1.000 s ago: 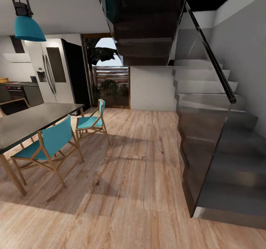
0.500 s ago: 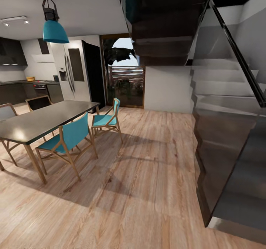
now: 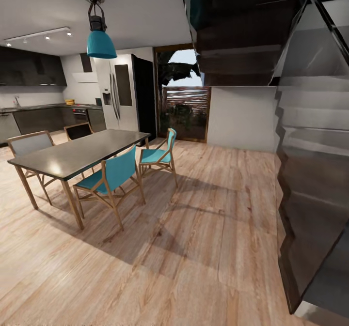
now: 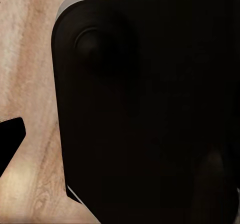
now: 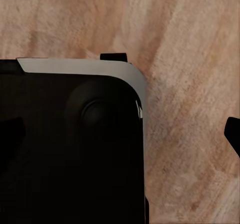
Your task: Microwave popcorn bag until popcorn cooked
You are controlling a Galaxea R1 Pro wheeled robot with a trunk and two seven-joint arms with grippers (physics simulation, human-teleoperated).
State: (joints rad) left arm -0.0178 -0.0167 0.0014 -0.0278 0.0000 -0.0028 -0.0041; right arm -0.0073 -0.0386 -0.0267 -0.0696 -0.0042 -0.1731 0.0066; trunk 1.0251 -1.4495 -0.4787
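The kitchen lies far off at the left of the head view. Its grey countertop [image 3: 34, 107] runs over dark cabinet fronts under black wall cupboards. The popcorn bag and the microwave are out of view or too small to make out at this distance. The left wrist view looks down on my black base [image 4: 150, 109] over wood floor, with a dark finger tip [image 4: 10, 141] at the frame's edge. The right wrist view has the same base [image 5: 70, 149] and a dark finger tip [image 5: 234, 134] at its edge. How either pair of fingers stands is not clear.
A dark dining table [image 3: 82, 151] with teal chairs [image 3: 114, 176] and wooden chairs stands between me and the kitchen. A teal pendant lamp [image 3: 101, 42] hangs above it. A steel fridge [image 3: 118, 96] and a glass door [image 3: 184, 103] lie behind. A dark staircase [image 3: 310, 171] rises close on the right. Wood floor [image 3: 194, 248] spreads ahead.
The whole head view has swung left, so the camera has turned. The table, fridge and kitchen have slid rightward into the picture, and the staircase has slipped toward the right edge.
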